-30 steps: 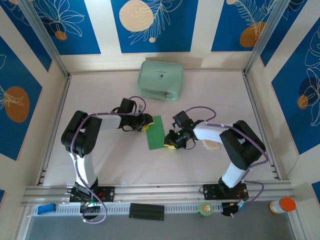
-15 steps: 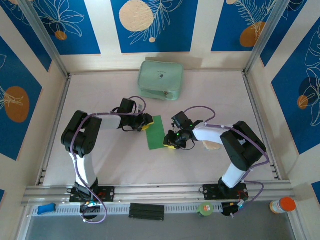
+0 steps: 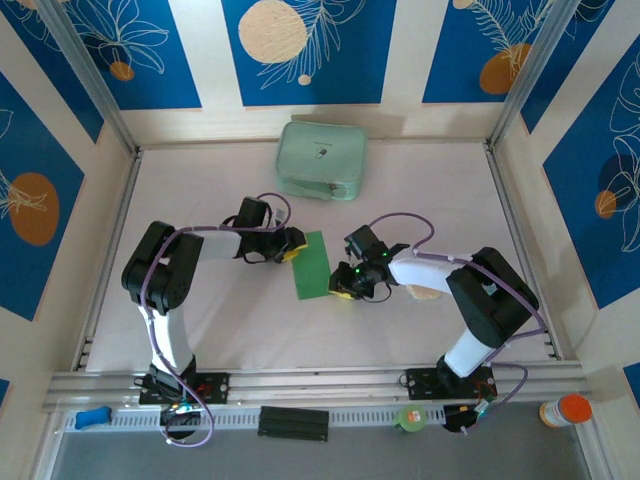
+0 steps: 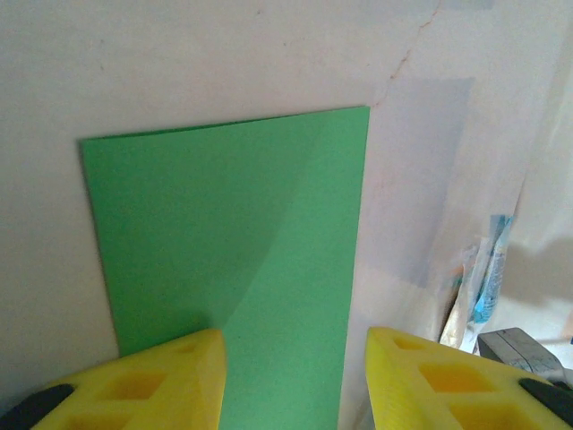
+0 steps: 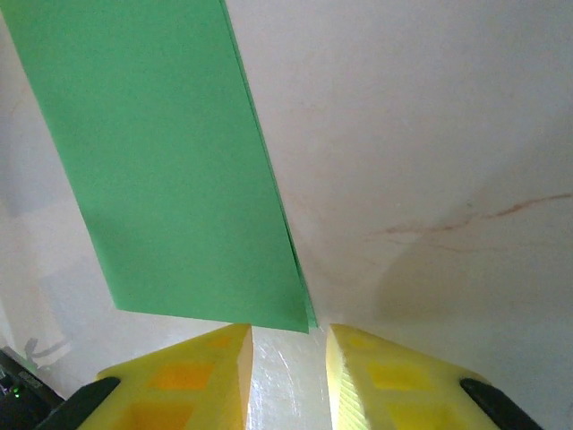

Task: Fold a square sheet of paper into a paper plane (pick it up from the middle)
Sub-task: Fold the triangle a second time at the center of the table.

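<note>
The square sheet of paper (image 3: 312,266) is bright green and lies flat mid-table, folded into a narrow rectangle. In the right wrist view the paper (image 5: 161,161) shows two layers along its right edge. My left gripper (image 3: 293,250) stands open at its upper left end. In the left wrist view its yellow fingers (image 4: 170,381) straddle one long edge of the paper (image 4: 233,242), one over the green and one over bare table. My right gripper (image 3: 340,290) is low at the lower right corner. Its jaws (image 5: 288,372) stand slightly open, the paper's corner just ahead of the gap.
A pale mint zip pouch (image 3: 321,159) sits at the back of the table. A beige object (image 3: 425,291) lies under the right forearm. On the front rail are a blue item (image 3: 92,416), a black block (image 3: 293,423), a green roll (image 3: 410,417) and an orange-capped bottle (image 3: 566,410).
The right arm's elbow has drifted slightly right and down. The paper and the left arm have not moved.
</note>
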Controlling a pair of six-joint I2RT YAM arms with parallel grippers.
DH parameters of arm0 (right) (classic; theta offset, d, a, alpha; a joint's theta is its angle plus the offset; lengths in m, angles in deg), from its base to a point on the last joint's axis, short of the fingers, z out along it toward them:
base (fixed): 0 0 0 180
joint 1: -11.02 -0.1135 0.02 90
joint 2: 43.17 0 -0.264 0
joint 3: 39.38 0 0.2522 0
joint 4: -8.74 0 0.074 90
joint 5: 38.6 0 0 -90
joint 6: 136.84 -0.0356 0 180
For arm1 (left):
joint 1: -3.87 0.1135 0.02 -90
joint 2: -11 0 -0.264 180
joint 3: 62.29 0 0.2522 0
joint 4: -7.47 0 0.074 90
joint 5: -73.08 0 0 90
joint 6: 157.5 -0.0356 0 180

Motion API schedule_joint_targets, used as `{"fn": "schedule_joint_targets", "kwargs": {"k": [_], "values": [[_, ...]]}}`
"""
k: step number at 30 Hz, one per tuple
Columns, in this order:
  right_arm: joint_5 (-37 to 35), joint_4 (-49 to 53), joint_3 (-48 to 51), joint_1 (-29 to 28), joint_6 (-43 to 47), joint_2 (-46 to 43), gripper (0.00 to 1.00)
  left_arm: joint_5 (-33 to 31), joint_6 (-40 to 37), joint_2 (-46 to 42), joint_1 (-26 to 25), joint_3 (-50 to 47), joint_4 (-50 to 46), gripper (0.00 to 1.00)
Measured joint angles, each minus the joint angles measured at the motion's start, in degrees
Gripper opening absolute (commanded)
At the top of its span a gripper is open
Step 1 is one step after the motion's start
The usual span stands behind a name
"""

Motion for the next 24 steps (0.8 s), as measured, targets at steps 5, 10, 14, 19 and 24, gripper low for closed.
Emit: {"fn": "schedule_joint_targets", "kwargs": {"k": [5,10,14,19,24], "values": [[0.2,0.0,-0.1,-0.4,0.0,0.9,0.27,0.2,0.1,0.1,0.1,0.0,0.1,0.46],[0.2,0.0,-0.3,-0.4,0.0,1.0,0.27,0.6,0.2,0.2,0.2,-0.1,0.4,0.46],[0.3,0.0,-0.3,-0.4,0.0,1.0,0.26,1.1,0.2,0.3,0.3,-0.2,0.6,0.46],[1.2,-1.7,-0.3,-0.7,0.0,1.3,0.24,1.1,0.2,0.3,0.3,-0.2,0.6,0.46],[1.7,-2.4,-0.3,-0.8,0.0,1.9,0.24,1.2,0.2,0.3,0.3,-0.2,0.8,0.46]]}}
